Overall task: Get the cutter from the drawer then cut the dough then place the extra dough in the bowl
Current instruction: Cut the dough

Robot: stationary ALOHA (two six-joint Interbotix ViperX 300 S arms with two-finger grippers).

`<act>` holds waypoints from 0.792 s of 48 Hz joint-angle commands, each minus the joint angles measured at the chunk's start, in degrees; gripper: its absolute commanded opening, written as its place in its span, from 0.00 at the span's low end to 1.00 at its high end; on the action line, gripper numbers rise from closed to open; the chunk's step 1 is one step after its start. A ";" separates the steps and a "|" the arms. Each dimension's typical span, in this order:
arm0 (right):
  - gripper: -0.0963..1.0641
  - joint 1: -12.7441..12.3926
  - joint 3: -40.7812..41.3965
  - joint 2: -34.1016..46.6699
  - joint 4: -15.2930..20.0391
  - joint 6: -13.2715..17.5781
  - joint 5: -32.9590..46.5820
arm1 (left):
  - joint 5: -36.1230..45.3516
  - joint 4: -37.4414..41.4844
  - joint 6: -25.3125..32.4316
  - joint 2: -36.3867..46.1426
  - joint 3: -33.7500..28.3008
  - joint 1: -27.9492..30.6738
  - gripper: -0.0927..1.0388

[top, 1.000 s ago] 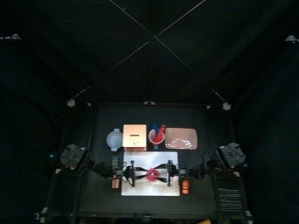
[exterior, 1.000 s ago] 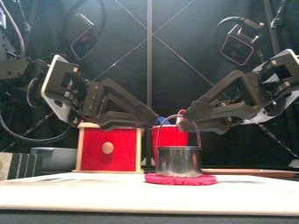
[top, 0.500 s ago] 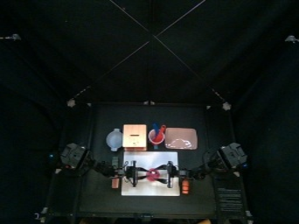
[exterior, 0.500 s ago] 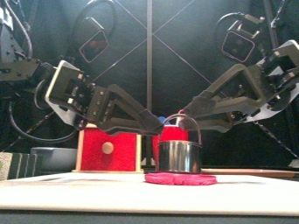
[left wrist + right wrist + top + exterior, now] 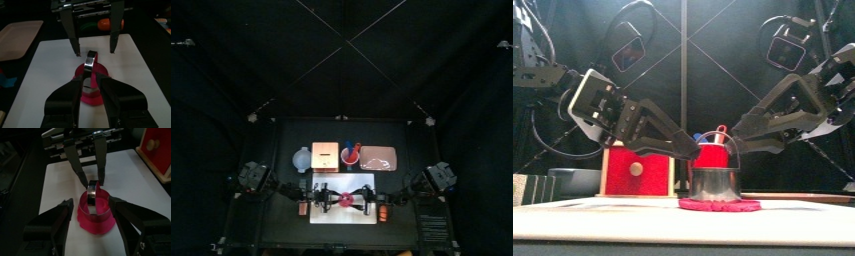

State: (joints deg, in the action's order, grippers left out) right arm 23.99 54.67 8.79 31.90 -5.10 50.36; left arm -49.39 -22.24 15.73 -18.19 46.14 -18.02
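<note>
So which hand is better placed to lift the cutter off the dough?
Likely left: the left hand clasps the cutter standing on the dough; the right hand is open beside it.

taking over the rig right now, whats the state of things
Left tool: at the cutter, grip unclear.
Right tool: open, jaws straddling the cutter.
The cutter stands upright on the dough on the white board. The bowl is back left, beside the wooden box.
Done: cutter out of the drawer and set on the dough.
Left: finish the cut, put the extra dough in the bowl.
</note>
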 commanded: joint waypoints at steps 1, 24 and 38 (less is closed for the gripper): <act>0.86 -0.18 -1.41 -1.32 0.62 0.09 -1.05 | -0.09 1.85 -0.09 1.67 -1.76 0.97 0.69; 0.85 -1.49 -1.93 -0.79 1.23 -0.53 -4.75 | 3.60 3.08 -0.18 1.32 -2.20 2.02 0.69; 0.84 -3.52 -2.90 0.44 1.41 -0.44 -4.75 | 4.13 3.43 -0.18 1.05 -1.93 2.02 0.67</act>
State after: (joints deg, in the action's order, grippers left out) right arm 20.92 52.73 10.20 33.22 -5.54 45.44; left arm -45.26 -18.98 15.64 -18.28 45.26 -16.17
